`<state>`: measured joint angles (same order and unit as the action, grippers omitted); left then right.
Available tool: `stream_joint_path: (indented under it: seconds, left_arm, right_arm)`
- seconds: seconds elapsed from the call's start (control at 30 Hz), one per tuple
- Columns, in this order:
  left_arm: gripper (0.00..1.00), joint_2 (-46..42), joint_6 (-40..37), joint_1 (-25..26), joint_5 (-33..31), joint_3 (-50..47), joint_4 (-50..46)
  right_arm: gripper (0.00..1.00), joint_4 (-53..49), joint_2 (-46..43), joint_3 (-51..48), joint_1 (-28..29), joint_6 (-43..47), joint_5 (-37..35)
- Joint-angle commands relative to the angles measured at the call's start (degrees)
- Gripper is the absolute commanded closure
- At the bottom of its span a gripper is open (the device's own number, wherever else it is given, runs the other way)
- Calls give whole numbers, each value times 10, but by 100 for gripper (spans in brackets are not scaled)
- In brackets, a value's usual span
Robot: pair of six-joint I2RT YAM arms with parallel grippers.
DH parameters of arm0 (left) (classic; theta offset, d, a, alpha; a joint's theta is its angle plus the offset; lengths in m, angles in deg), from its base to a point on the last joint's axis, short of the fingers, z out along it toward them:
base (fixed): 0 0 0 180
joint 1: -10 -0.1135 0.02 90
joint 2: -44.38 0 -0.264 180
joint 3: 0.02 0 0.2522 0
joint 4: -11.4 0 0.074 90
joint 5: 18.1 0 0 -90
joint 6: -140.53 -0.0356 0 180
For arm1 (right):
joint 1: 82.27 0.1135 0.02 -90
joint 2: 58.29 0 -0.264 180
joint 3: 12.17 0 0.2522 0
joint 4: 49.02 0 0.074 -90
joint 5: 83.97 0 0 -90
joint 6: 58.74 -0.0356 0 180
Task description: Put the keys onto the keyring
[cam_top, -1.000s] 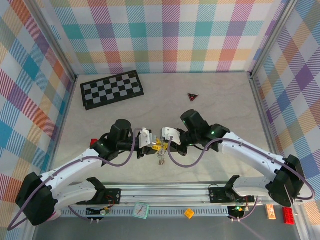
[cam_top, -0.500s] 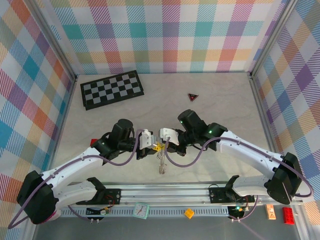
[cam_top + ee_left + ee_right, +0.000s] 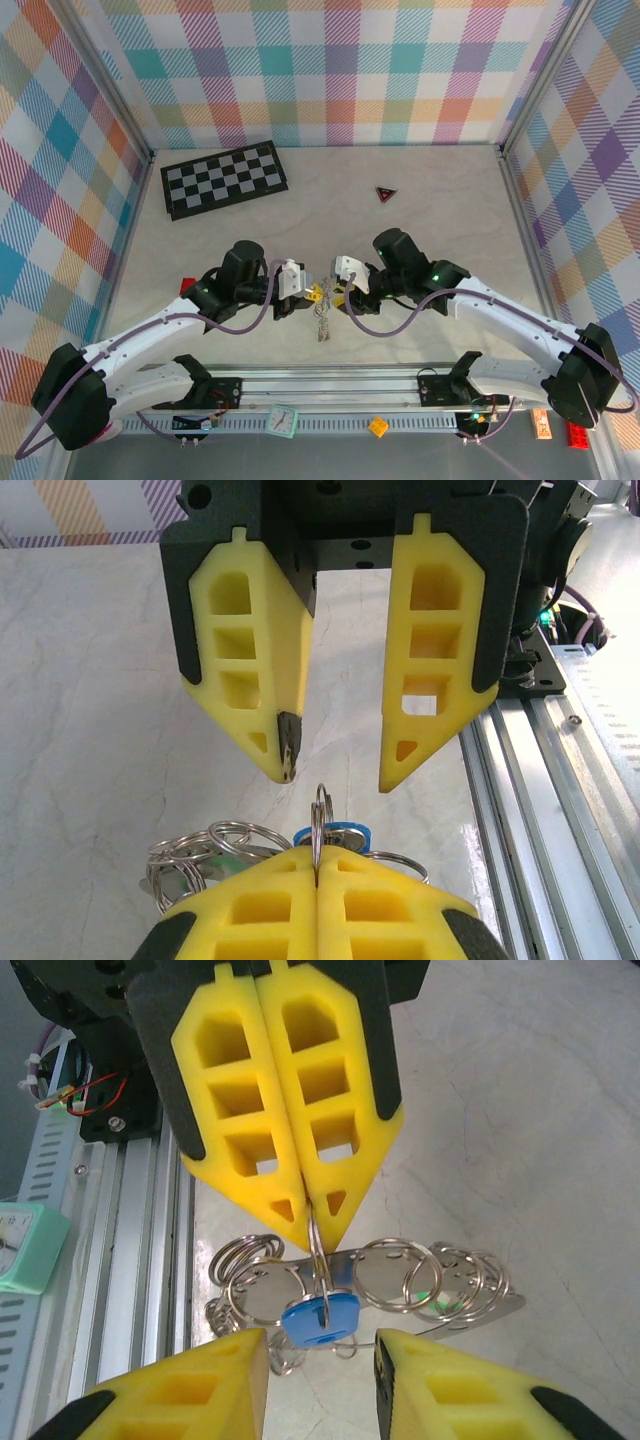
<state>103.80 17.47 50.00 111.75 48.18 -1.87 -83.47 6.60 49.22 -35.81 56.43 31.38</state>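
Note:
The keyring (image 3: 400, 1280) (image 3: 321, 318) is a silvery metal band strung with several split rings, hanging well above the table between the two grippers. My left gripper (image 3: 318, 855) is shut on one thin split ring of it (image 3: 320, 815), and its fingers (image 3: 300, 1110) come down from the top of the right wrist view. The blue-headed key (image 3: 320, 1322) hangs on that ring, its head also peeking out (image 3: 345, 834). A patch of the green-headed key (image 3: 425, 1298) shows behind the rings. My right gripper (image 3: 320, 1345) is open, its fingers either side of the blue key without touching it.
A black-and-white checkerboard (image 3: 225, 178) lies at the back left and a small dark triangle (image 3: 386, 193) at the back centre. The aluminium rail (image 3: 330, 385) runs along the near edge, just below the hanging rings. A red block (image 3: 187, 287) sits by the left arm.
The right gripper has drawn back to the right, away from the left gripper. The ring bundle hangs a little higher than half a second ago. The left arm has hardly moved.

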Motion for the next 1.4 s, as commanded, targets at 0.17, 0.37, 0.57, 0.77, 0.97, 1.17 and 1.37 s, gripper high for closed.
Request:
stream_joint_path:
  seconds: [0.17,0.37,0.57,0.77,0.97,1.17,1.37]
  left_arm:
    - [100,-15,1,6,16,-3,34]
    - [100,-17,0,6,15,-3,33]
    - [100,-14,-1,6,16,-2,36]
    - [100,-17,-1,6,16,-3,37]
    - [100,-22,-1,6,19,-10,55]
    - [100,-27,3,6,21,-17,69]
    - [100,-26,14,6,22,-26,83]
  right_arm:
    - [75,33,13,5,0,-10,19]
    - [85,33,16,4,-1,-8,21]
    - [97,28,16,5,-1,-2,33]
    - [100,24,15,0,-1,4,23]
    - [100,-1,43,2,-2,22,8]
    - [100,21,28,-3,-4,15,22]
    - [83,79,-9,-39,-6,5,37]
